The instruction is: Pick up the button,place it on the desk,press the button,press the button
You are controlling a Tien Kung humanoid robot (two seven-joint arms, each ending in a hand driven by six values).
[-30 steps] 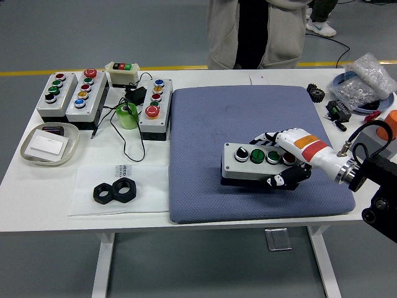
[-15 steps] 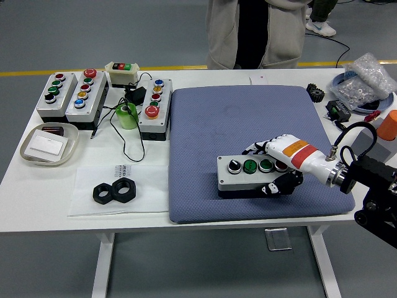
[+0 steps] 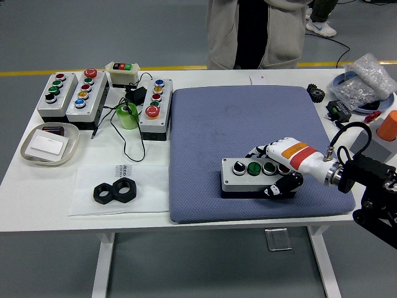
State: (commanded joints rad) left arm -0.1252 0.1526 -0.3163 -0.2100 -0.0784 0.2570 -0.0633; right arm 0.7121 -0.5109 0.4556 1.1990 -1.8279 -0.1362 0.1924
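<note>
No readable text on the table

The small white label on the clear sheet by the black nuts carries dark print, too small to read. The card at the table's far edge shows only a faint mark, equally illegible.

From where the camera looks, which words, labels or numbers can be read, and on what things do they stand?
None can be read with certainty.
Small dark print on the clear sheet above the black nuts: too small to read.
White card at the table's far edge: one tiny mark, unreadable.
Button box in the right hand: no text visible.
</note>
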